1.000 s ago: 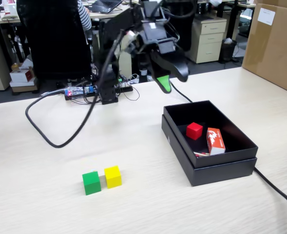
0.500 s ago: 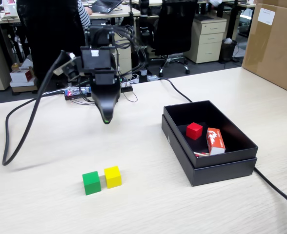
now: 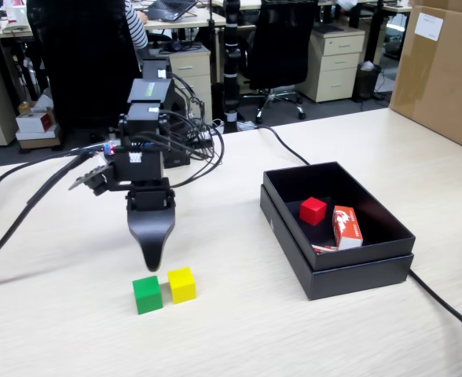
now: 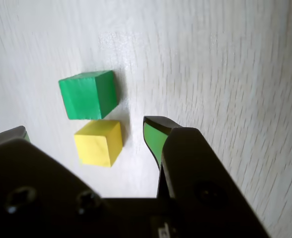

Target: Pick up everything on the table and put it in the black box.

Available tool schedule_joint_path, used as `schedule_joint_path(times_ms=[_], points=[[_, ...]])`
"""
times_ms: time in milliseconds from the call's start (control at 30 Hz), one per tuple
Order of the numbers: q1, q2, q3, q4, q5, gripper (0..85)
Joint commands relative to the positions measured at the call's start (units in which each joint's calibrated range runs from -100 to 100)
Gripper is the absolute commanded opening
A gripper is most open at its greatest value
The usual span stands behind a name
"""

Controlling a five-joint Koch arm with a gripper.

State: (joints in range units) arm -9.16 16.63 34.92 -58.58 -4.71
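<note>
Gripper (image 4: 86, 131) jaws apart, nothing between them yet; in the wrist view the yellow cube (image 4: 99, 142) sits inside the gap, nearer the right jaw, with bare table between it and the right jaw's green-padded tip. Fixed view shows the gripper (image 3: 152, 263) hanging tip-down just above the table, slightly behind the pair of cubes.

Key relation: the yellow cube (image 3: 181, 284) is the nearer one, directly under and ahead of the tips; the green cube (image 3: 147, 294) lies just beyond it in the wrist view, corner almost touching. Whether they actually touch, can't tell.

Likely obstacle: the green cube is so close that a closing jaw may nudge or catch it along with the yellow. A straight descent looks enough for yellow.

Black box (image 3: 376, 271) stands well apart to the right in the fixed view, open, already holding a red cube (image 3: 313, 210) and a small red-and-white carton (image 3: 346, 227). A black cable (image 3: 443, 302) runs past the box.
</note>
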Motion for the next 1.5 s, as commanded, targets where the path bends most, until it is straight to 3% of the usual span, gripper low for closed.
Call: schedule_joint_path(times_ms=[0,600,833,1067,1167,1333,1467], points=[[-0.6,-0.5,5.4,1.9,-0.8,46.8],[-0.6,11.5,14.9,1.9,-1.8,46.0],[-0.4,12.6,14.4,1.8,-2.1,39.9],[-0.5,13.3,14.3,1.8,-2.3,39.6],[-0.7,13.5,14.3,1.8,-2.3,33.8],[-1.0,13.9,14.3,1.8,-2.3,31.1],[-1.1,13.9,16.2,1.8,-2.1,12.4]])
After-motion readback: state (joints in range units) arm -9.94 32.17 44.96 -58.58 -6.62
